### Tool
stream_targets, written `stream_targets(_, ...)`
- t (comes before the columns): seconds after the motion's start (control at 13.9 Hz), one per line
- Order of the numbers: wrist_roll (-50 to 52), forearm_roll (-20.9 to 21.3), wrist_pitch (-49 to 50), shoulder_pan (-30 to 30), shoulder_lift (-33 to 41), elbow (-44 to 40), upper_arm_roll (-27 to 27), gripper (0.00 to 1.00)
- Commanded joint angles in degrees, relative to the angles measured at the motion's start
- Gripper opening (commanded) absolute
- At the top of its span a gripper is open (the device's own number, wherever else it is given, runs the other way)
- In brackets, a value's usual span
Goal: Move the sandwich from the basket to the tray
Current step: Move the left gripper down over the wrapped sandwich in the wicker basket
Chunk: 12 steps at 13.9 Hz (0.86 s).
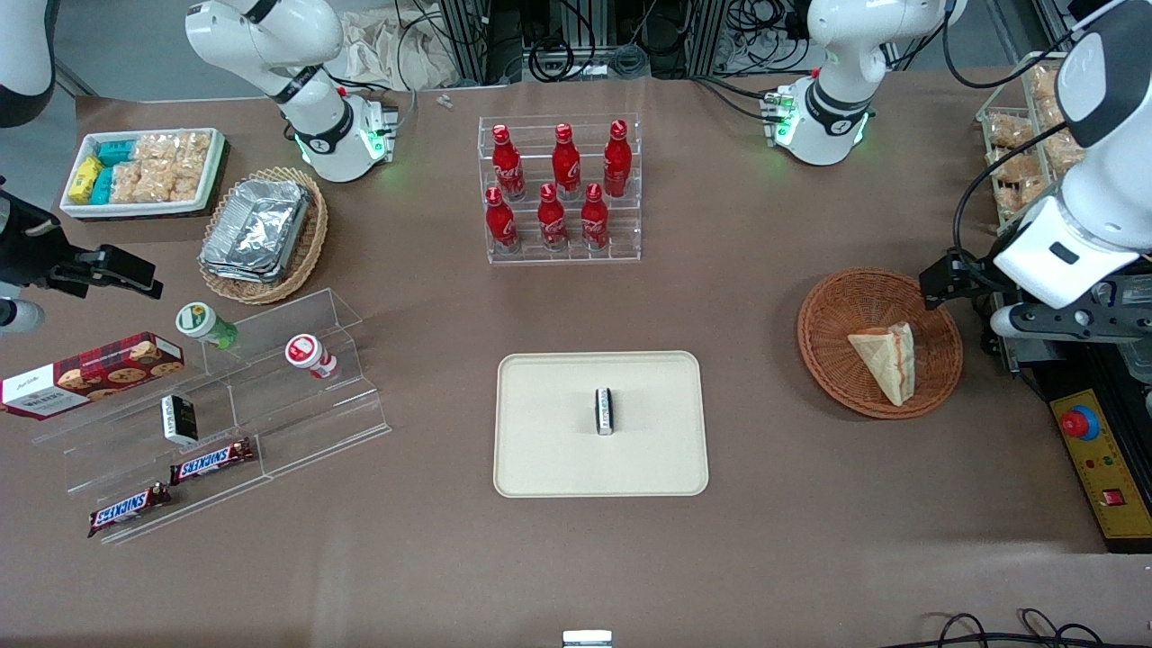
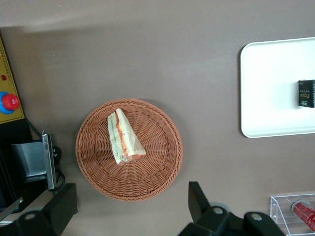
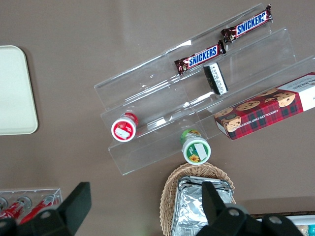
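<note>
Your gripper [image 2: 130, 209] hung above the table at the working arm's end with its two fingers [image 2: 197, 199] spread wide apart and holding nothing, beside the rim of the basket [image 2: 162, 172] and clear of it. The sandwich [image 2: 124, 137] lay on its side in that basket [image 1: 832, 360], not touching the fingers. The tray [image 1: 549, 450] sat well apart from the basket toward the table's middle, with a small dark packet [image 1: 604, 410] lying on it and the sandwich [image 1: 886, 360] not on it.
</note>
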<state>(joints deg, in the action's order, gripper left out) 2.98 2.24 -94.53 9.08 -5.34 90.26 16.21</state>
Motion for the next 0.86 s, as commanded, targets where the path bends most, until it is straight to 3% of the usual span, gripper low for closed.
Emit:
stream_targets(0.0,-0.3,0.5,3.0,0.3,-0.9,-1.9,-0.4,1.0)
stream_targets(0.22,2.3,0.7,3.8,0.2,-1.1,-1.9,-0.8,1.0)
stream_targets(0.43,7.6,1.0,1.7,0.3,2.0,6.9,-1.3,1.0)
stream_targets(0.79,13.8,1.0,-21.1,4.4,8.6,30.6,-3.4,1.0)
